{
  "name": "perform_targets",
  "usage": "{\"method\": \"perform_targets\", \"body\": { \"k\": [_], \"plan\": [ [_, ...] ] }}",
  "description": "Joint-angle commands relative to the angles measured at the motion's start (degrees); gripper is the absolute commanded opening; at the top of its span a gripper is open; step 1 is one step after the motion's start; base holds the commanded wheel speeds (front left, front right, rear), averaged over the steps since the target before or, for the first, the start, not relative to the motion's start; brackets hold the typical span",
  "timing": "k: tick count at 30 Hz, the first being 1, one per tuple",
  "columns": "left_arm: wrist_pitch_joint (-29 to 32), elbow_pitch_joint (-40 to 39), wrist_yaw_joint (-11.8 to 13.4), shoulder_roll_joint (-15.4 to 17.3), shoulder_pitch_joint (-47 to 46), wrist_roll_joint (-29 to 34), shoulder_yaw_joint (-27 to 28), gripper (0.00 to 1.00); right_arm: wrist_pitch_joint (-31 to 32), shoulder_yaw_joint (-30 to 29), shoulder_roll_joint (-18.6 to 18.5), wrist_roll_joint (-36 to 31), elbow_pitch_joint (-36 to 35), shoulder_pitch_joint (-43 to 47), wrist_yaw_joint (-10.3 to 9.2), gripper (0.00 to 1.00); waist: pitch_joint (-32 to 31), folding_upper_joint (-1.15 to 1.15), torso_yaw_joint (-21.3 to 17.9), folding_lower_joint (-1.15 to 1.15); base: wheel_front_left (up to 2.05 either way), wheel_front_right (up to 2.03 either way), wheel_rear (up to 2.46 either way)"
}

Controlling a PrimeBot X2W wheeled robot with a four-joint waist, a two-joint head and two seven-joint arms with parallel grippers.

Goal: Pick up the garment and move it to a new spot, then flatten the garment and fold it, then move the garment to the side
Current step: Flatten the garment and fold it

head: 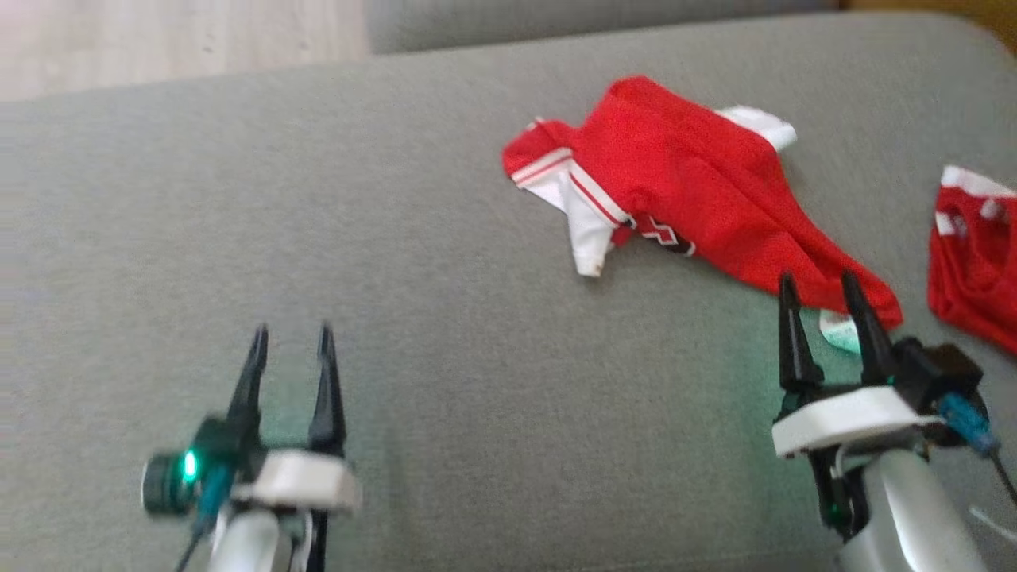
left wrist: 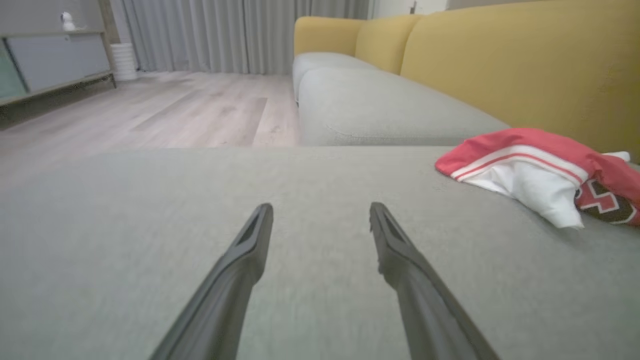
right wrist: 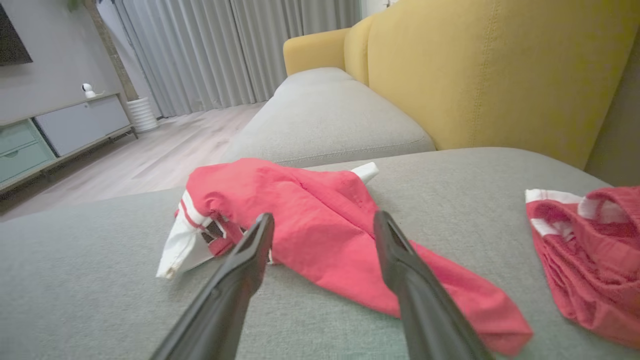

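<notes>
Lying crumpled on the grey sofa cushion, the red garment sits up and to the R in the head view. Its white-trimmed end w/ red stripes is toward the L, and a long red tail runs down-right.

Closest is the right tool: two dark fingers spread, nothing pinched, tips right at the garment's lower tail. Touching or just short, can't tell. From the right wrist, the right tool points straight at the garment, w/ cloth showing in the gap btwn the fingers and past both tips.

Well apart from it, the left tool is low-left over bare cushion, fingers also spread and empty. From the left wrist, the left tool faces plain grey fabric. There the garment lies off to the R, showing a white flap and a dark-and-white emblem.

A small pale scrap, greenish, shows btwn the right tool's fingers by the tail end; can't tell what it is. A second red piece w/ white trim is bunched at the far R edge, apart from the garment.

A yellow backrest rises behind the seat. Across the wood floor stand a low cabinet, drawers shut, and a white ribbed bin by the curtains; insides not visible.
</notes>
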Motion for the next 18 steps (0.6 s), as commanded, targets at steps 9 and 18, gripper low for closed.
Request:
{"method": "perform_targets", "body": {
  "k": [9,18],
  "plan": [
    [-0.24,-3.89,-1.62,-1.15,11.22,1.49,6.31,1.00,-0.21,1.86,-0.12,2.12,0.23,3.52,-0.04,1.00,-6.31,0.00,4.11,0.01,0.00,0.00,0.00],
    [-0.24,-3.57,-2.67,-1.24,8.84,-0.66,5.05,1.00,-0.21,2.08,-0.12,1.91,0.19,2.54,-0.04,1.00,-4.04,0.00,1.91,0.01,0.00,0.00,0.00]
  ]
}}
